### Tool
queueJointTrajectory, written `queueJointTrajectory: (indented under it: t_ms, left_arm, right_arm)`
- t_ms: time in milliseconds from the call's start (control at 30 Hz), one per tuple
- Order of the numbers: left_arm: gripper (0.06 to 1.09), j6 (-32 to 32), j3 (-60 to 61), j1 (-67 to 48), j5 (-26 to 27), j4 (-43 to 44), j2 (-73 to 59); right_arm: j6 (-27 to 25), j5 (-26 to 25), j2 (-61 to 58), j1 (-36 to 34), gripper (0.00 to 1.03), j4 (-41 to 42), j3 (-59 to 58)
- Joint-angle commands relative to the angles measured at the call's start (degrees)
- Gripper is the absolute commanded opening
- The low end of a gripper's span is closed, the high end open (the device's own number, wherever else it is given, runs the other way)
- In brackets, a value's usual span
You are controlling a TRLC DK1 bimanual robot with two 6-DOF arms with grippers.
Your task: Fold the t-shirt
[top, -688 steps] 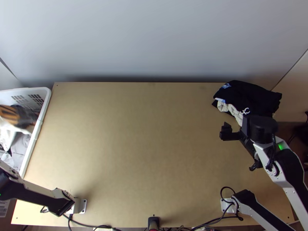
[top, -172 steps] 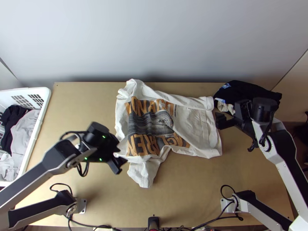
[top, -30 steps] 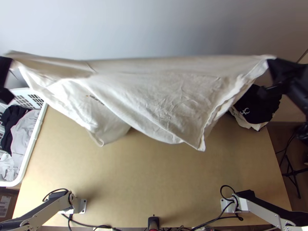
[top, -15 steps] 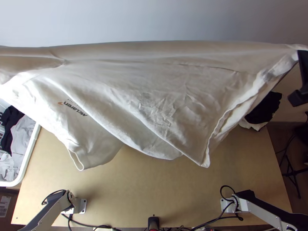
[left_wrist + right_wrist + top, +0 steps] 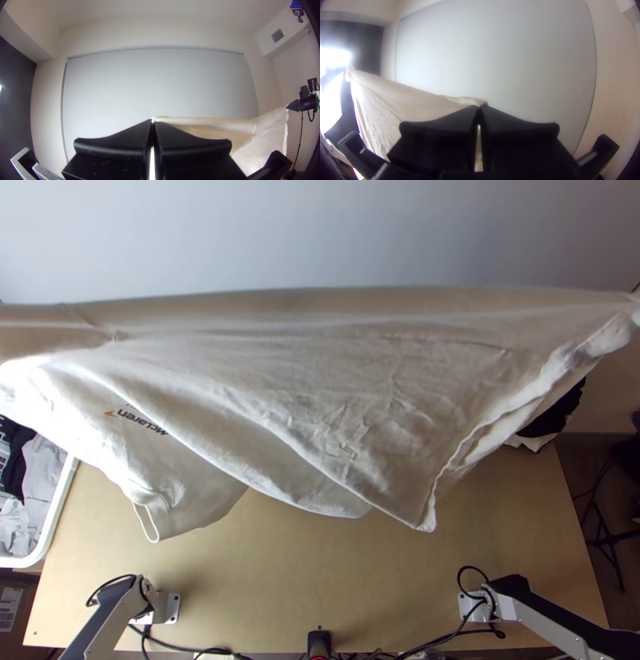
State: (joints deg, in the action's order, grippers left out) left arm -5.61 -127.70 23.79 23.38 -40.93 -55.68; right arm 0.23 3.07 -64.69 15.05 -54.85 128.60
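The left arm (image 5: 102, 618) and right arm (image 5: 548, 616) are up, left gripper (image 5: 153, 122) and right gripper (image 5: 480, 107) pinched closed, well apart.

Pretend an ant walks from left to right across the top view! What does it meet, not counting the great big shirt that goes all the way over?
White basket → left arm's base plate → small black device → right arm's base plate → black cloth
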Motion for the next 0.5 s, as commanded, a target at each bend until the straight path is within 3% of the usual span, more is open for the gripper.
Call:
queueJointTrajectory:
  t_ms: [0, 467]
  left_arm:
    - [0.09, -0.2, 0.3, -0.3, 0.0, -0.6, 2.4]
    - [0.09, 2.3, -0.7, -1.2, -2.5, 4.5, 6.6]
  right_arm:
    - [0.1, 0.2, 3.2, 1.3, 0.03, -3.2, -1.2]
    - [0.5, 0.2, 6.9, 0.9, 0.03, -1.0, -1.7]
